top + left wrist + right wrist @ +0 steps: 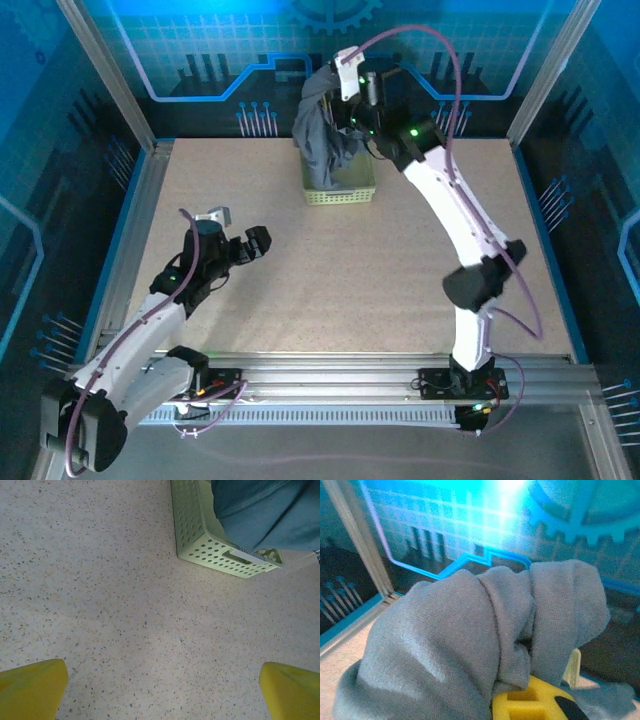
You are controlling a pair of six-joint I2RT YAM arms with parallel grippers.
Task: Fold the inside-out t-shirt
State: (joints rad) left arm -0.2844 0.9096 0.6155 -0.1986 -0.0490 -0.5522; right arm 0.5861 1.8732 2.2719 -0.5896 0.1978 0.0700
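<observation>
1. Task item: the t-shirt (pixel 322 140) is at the far centre of the surface (pixel 400 260). It hangs as a bunched grey column, with its upper end raised and its lower end inside the pale green basket (pixel 340 193).
2. Right claw (pixel 338 98): it is at the top of the hanging cloth. In the right wrist view, fabric is draped and gathered over a yellow finger (pixel 530 702). The contact itself is covered. Because the cloth hangs from this point, the claw is judged to be closed on the t-shirt.
3. Left claw (pixel 252 243): it sits low over bare surface at the near left. Its fingers (pixel 30 687) are spread wide and grip nothing.
4. Governing relation: the t-shirt's long axis is close to vertical, running from the right claw down into the basket. From the left claw, the garment lies to the far right and well apart, and the left wrist view looks toward the basket corner and the cloth above it. The right arm is the nearer one and is in contact.
5. Assessment: the task is at an early stage. The garment is neither clear of the basket nor spread flat. It likely has to clear the basket rim before it can be laid on the open surface nearer the left arm.
6. Risk: the trailing hem may catch the rim and drag or tip the basket.
</observation>
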